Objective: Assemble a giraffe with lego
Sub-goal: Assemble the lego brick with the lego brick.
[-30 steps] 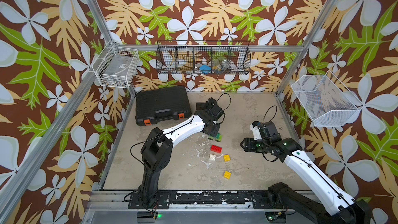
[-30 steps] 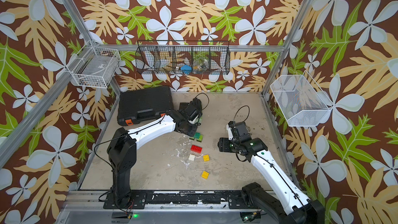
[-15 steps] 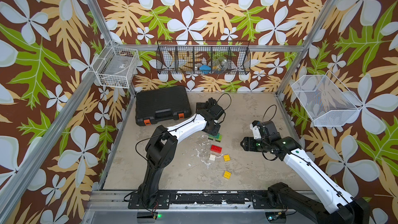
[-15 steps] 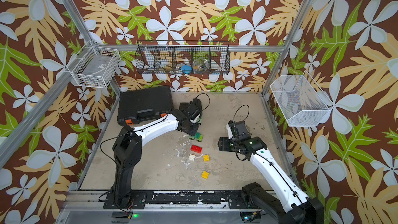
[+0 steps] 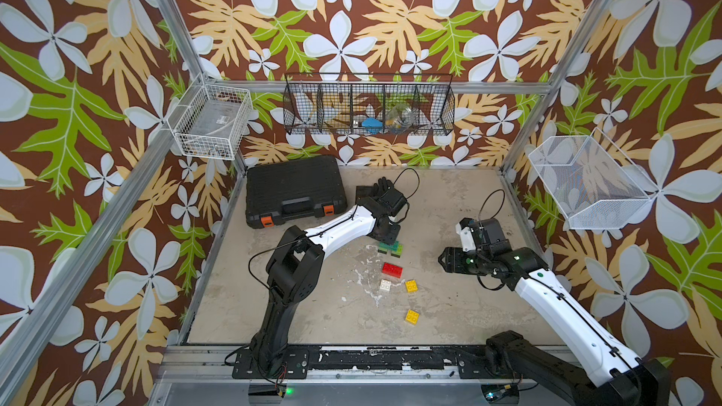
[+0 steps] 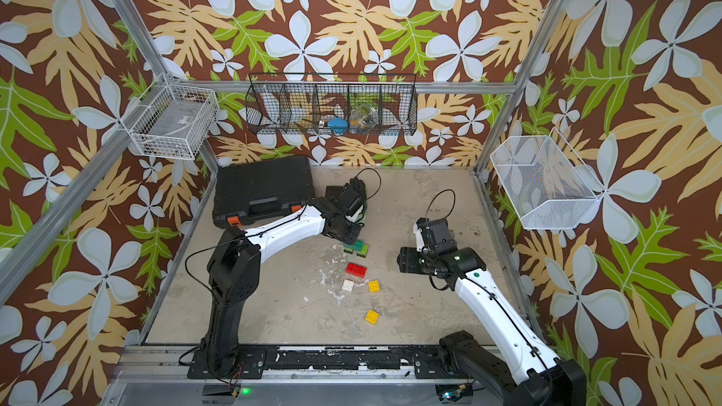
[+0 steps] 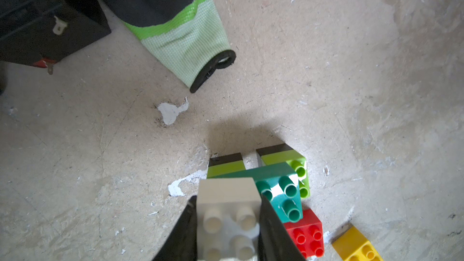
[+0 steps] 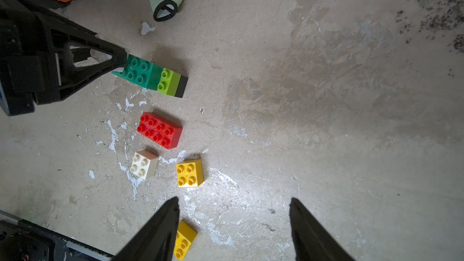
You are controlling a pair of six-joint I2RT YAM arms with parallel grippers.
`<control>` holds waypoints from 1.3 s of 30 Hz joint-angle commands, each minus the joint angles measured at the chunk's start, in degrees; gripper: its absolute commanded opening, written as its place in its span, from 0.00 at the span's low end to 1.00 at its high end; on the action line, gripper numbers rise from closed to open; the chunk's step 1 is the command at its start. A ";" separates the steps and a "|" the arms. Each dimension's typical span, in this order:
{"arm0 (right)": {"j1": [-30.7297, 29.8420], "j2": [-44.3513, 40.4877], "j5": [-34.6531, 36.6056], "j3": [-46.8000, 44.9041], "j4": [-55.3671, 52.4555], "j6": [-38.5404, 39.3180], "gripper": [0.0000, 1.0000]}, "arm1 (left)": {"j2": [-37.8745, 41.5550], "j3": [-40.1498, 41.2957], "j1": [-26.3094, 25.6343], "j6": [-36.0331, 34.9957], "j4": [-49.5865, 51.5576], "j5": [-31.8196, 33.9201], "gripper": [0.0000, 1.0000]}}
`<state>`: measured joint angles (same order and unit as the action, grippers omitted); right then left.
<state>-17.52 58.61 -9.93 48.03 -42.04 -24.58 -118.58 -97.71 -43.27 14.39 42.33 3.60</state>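
Observation:
The partly built giraffe (image 5: 392, 248) lies mid-table: a dark green body (image 7: 276, 182) on lime and black legs (image 8: 173, 84). My left gripper (image 7: 227, 199) is shut on a white brick (image 7: 227, 219) and holds it over one end of the green body. I cannot tell whether the two touch. A red brick (image 5: 392, 269), a white brick (image 5: 385, 285) and two yellow bricks (image 5: 411, 286) (image 5: 412, 316) lie loose nearer the front. My right gripper (image 8: 233, 199) hangs open and empty to their right, one finger beside a yellow brick (image 8: 184, 239).
A black case (image 5: 295, 189) with orange latches lies at the back left. A green and black glove (image 7: 185, 38) lies just behind the left gripper. Wire baskets (image 5: 369, 105) hang on the walls. Metal rails (image 5: 351, 361) run along the front edge.
The left arm's elbow has shifted slightly toward the back right while its gripper stays at the green body. The right arm and the loose bricks have not moved.

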 commanded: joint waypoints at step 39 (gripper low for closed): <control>3.46 -2.80 -1.57 -1.71 0.65 1.99 0.72 | -4.42 1.35 0.13 1.97 5.76 -5.06 0.19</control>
<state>-14.24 56.03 -10.94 46.46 -41.95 -23.35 -120.75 -98.15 -43.20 17.06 44.47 0.12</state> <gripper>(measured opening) 0.719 0.359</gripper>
